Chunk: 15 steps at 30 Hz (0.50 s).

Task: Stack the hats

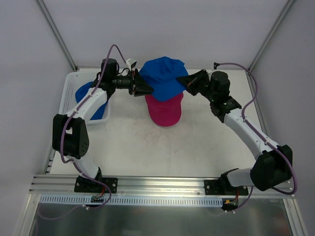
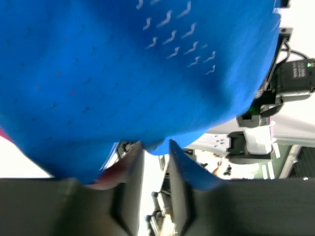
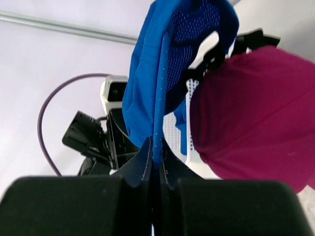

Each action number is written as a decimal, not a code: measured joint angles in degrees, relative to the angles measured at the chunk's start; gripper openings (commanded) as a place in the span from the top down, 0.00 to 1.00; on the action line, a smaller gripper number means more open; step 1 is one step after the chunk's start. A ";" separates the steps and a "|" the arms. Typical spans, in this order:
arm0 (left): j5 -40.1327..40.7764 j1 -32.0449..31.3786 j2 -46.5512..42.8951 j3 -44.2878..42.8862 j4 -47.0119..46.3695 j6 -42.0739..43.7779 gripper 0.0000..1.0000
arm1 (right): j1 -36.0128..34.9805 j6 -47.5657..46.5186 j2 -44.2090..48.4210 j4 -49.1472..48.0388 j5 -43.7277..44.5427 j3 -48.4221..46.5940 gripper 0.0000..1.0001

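Blue hat [image 1: 162, 78] held over pink hat [image 1: 165, 112]
One rim was clamped in the right jaws; the left jaws were narrowly parted at the opposite rim.

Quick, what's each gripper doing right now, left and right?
Left gripper: jaws slightly open, with the edge of the blue hat between the tips, not clamped.
Right gripper: shut on the blue hat's edge.

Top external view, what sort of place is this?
Likely a robot lab cell: plain white walls, an aluminium frame rail, left arm and right arm bolted to a white table.
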<state>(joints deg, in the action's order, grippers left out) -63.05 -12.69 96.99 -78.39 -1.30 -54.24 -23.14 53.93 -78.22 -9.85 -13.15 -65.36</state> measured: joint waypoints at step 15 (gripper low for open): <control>1.22 2.32 -5.81 4.76 2.64 7.91 0.19 | -2.05 1.62 2.08 0.28 -5.51 9.53 0.91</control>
<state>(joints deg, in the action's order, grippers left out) -61.82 -10.37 91.18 -73.63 1.34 -46.33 -25.19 55.55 -76.14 -9.56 -18.65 -55.83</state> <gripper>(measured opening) 0.824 0.038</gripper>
